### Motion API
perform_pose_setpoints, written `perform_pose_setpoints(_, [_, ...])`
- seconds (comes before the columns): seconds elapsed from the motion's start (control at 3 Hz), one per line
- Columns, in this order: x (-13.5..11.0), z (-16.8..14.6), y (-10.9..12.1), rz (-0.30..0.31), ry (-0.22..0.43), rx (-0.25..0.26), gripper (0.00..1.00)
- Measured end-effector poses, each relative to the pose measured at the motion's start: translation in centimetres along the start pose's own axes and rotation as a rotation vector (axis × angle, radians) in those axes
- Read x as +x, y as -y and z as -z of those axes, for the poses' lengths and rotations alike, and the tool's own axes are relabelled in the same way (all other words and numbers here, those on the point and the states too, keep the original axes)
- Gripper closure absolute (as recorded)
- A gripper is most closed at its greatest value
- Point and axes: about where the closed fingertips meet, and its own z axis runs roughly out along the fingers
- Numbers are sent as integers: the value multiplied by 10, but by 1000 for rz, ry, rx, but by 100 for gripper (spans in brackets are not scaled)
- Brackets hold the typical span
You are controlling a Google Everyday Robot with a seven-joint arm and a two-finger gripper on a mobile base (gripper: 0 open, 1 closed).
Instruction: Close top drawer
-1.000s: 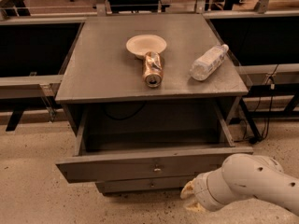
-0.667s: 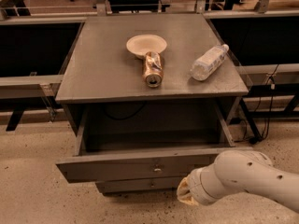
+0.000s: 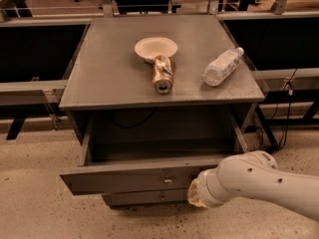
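Observation:
The top drawer (image 3: 124, 179) of the grey cabinet stands pulled far out, its inside dark and seemingly empty. A small metal knob (image 3: 168, 179) sits at the centre of its flat front panel. My white arm (image 3: 254, 180) comes in from the lower right. My gripper (image 3: 195, 194) is at the arm's tip, low against the right part of the drawer front, just right of the knob.
On the cabinet top (image 3: 109, 73) lie a white bowl (image 3: 155, 48), a crushed can (image 3: 162, 73) on its side and a clear plastic bottle (image 3: 223, 66). A slimmer drawer front (image 3: 144, 198) shows below the open one. Dark benches flank the cabinet; speckled floor lies in front.
My arm has swung left along the cabinet's front, bringing the gripper closer to the drawer's knob. The drawer is as far out as before.

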Motion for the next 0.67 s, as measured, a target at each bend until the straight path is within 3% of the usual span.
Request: perform_pose_setpoints(0.67, [-5, -1, 19, -53, 9, 43, 21])
